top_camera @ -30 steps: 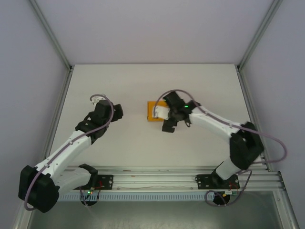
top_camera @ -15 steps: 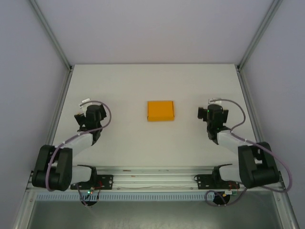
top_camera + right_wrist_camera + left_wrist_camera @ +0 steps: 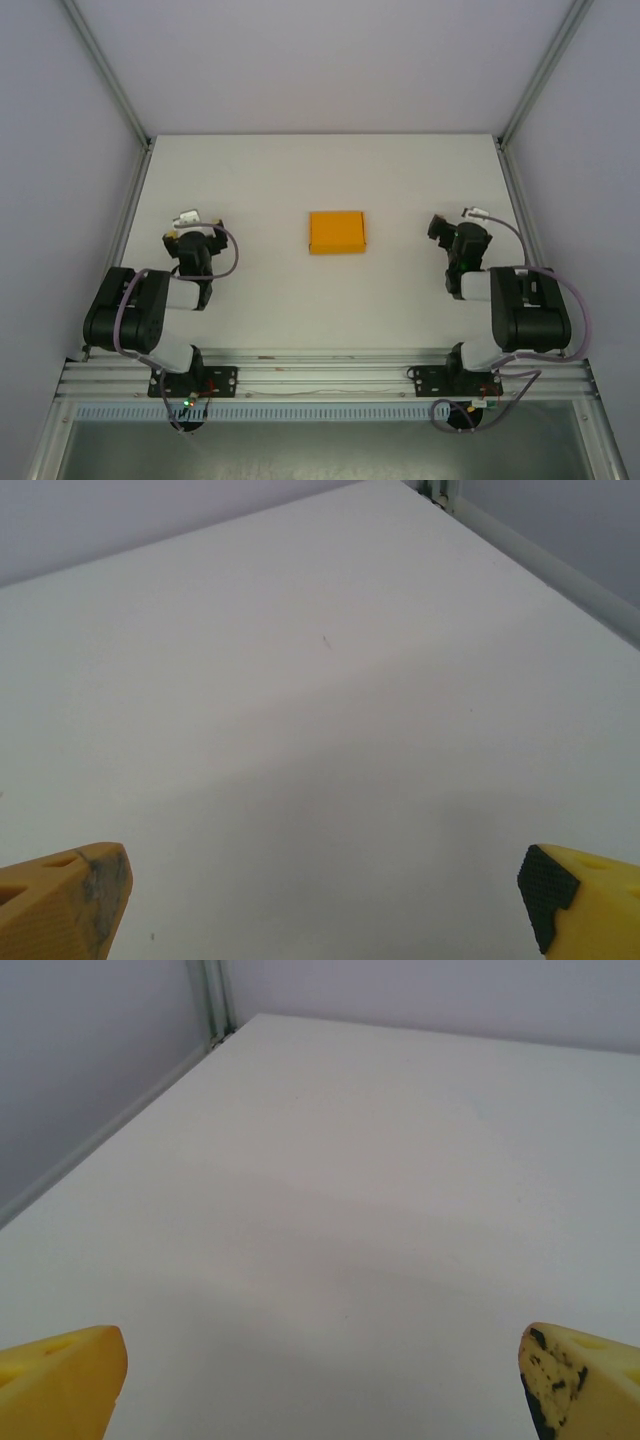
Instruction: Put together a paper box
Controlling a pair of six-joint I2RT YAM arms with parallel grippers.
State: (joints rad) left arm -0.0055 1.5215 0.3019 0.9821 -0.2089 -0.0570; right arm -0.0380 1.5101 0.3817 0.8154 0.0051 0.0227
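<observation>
The paper box (image 3: 336,232) is a small closed orange-yellow rectangle lying flat mid-table, free of both arms. My left gripper (image 3: 190,238) is folded back at the left, well away from the box. My right gripper (image 3: 455,237) is folded back at the right, equally far off. In the left wrist view the gripper (image 3: 322,1385) stands open, yellow fingertips (image 3: 62,1380) at the frame's bottom corners over bare table. In the right wrist view the gripper (image 3: 325,900) stands open too, its fingertips (image 3: 65,900) wide apart with nothing between.
The white table (image 3: 320,290) is walled by grey panels with metal posts (image 3: 110,80) at the back corners. An aluminium rail (image 3: 320,378) carrying the arm bases runs along the near edge. The table's left edge and wall show in the left wrist view.
Both arms have pulled back from the table's middle to folded poses at the sides. The right gripper, which was over the box a second ago, has left it lying alone.
</observation>
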